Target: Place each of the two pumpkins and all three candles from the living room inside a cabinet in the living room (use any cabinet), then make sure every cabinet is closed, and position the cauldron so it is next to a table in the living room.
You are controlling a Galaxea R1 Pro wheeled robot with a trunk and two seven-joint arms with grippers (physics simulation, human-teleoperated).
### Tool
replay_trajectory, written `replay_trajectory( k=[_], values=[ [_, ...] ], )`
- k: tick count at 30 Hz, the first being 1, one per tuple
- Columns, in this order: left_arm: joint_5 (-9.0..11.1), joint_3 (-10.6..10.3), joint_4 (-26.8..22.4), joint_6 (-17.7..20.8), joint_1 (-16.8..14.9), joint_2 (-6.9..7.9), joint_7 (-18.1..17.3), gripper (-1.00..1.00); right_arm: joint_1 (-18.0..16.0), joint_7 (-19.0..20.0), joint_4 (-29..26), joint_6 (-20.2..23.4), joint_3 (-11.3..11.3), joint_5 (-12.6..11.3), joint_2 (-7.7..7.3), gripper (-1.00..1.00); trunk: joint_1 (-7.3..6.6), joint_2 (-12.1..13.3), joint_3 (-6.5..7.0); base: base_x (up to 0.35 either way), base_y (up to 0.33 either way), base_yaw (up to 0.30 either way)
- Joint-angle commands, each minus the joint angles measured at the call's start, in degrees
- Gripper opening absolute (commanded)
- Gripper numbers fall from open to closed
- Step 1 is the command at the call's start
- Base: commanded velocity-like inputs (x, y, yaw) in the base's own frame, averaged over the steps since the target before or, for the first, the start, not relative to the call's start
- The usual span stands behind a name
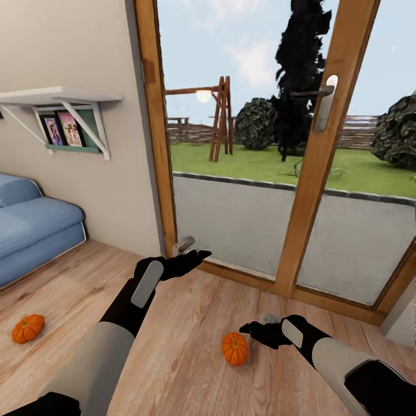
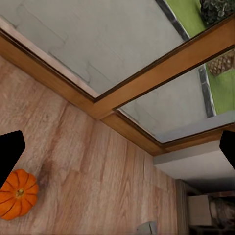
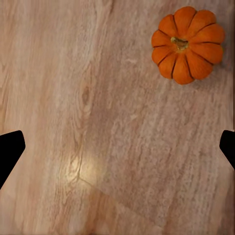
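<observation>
Both pincers hang over the wood floor (image 1: 190, 346) in the head view: left pincer (image 1: 193, 257) spread, empty; right pincer (image 1: 254, 330) empty, its gap unclear there. Two pumpkins: one (image 1: 235, 348) just beside the right pincer, the other (image 1: 28, 328) far off the left arm's outer side, near the sofa (image 1: 34, 225).

Left wrist: fingertips (image 2: 11, 152) wide apart, a pumpkin (image 2: 17, 194) beside one.

Right wrist: fingertips (image 3: 11, 149) wide apart, pumpkin (image 3: 187, 43) ahead, off-centre. No writing legible.

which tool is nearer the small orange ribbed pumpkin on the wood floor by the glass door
Right. The right tool hangs open just beside the small orange ribbed pumpkin, not touching it. The left tool is open too, farther off toward the wooden-framed glass door.
</observation>
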Motion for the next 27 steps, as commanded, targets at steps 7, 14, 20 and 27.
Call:
replay_trajectory(
  k=[7, 14, 20, 27],
  values=[
    [0.62, -0.03, -0.09, 0.17, -0.02, 0.00, 0.57, 1.00, -0.04, 2.62, -0.09, 0.25, 0.23, -0.05, -0.03, 1.00, 1.53, -2.85, -1.34, 0.000, 0.000, -0.023],
    [0.62, -0.04, -0.09, 0.17, -0.02, 0.00, 0.57, 1.00, -0.04, 10.26, -0.05, 0.35, 0.16, -0.08, -0.11, 1.00, 3.07, -5.66, -2.60, 0.000, 0.000, -0.001],
    [0.62, -0.06, -0.09, 0.17, -0.02, -0.03, 0.57, 1.00, -0.04, 10.31, 0.10, 0.64, 0.09, -0.16, -0.15, 1.00, 4.39, -8.06, -3.68, 0.000, 0.000, 0.000],
    [0.62, -0.08, -0.09, 0.17, -0.02, -0.03, 0.57, 1.00, -0.09, 10.29, 0.13, 1.15, -0.01, -0.14, -0.28, 1.00, 5.92, -10.87, -4.94, 0.000, 0.000, 0.000]
  ],
)
